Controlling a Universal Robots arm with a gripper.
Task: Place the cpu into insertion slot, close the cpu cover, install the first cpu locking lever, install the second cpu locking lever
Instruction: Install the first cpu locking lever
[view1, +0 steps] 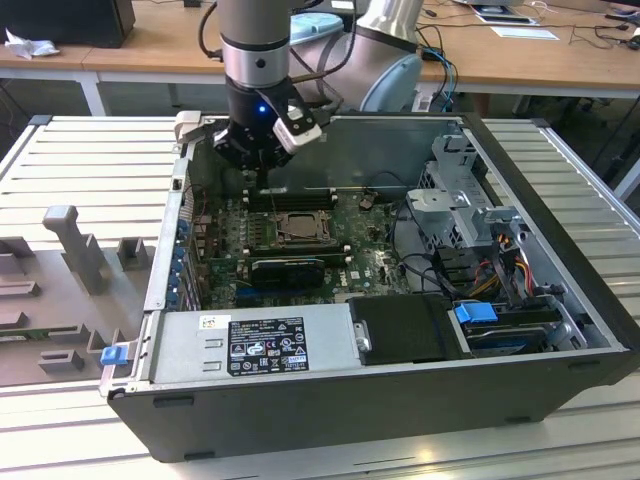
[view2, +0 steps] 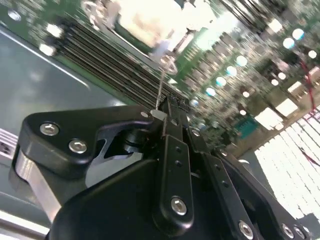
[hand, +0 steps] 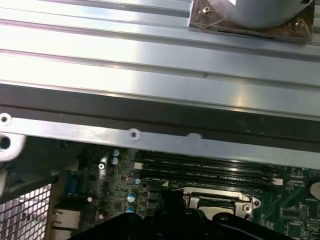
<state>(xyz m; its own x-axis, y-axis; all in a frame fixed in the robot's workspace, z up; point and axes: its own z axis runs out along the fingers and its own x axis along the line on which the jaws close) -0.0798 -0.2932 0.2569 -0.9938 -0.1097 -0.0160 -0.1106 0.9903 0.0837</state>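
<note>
Nearest in the exterior view is the grey power supply (view1: 255, 345), which carries a black-and-white label (view1: 267, 347) and a small white sticker. The print is too fine to make out, and no other writing is legible. Behind it lies the long black card (view1: 288, 268), running from the exterior view's left to its right.

Just past the card sits the insertion slot (view1: 300, 228). The cpu cover (hand: 246, 204) looks to be lying flat over it as a silvery frame. In the second wrist view a pale, blurred square fills the frame's window. I judge that to be the cpu (view2: 142, 22) already seated, though the blur leaves this uncertain.

Beyond the slot are the black memory slots (view1: 290, 197), parallel to the card. The hand (view1: 258, 168) hangs over them, so the slot lies from the hand toward the camera and a little to the exterior view's right — near, not under it.

In the second wrist view the hand's (view2: 162, 114) fingers are pressed together. A thin silvery rod, the locking lever (view2: 161, 85), rises from between their tips. It appears pinched there — its long axis points from the fingertips toward the slot. I cannot tell which of the two levers it is.

Farther back are the case's rear wall (view1: 400, 150) and the ribbed metal surface (view1: 90, 150) that carries the case.
</note>
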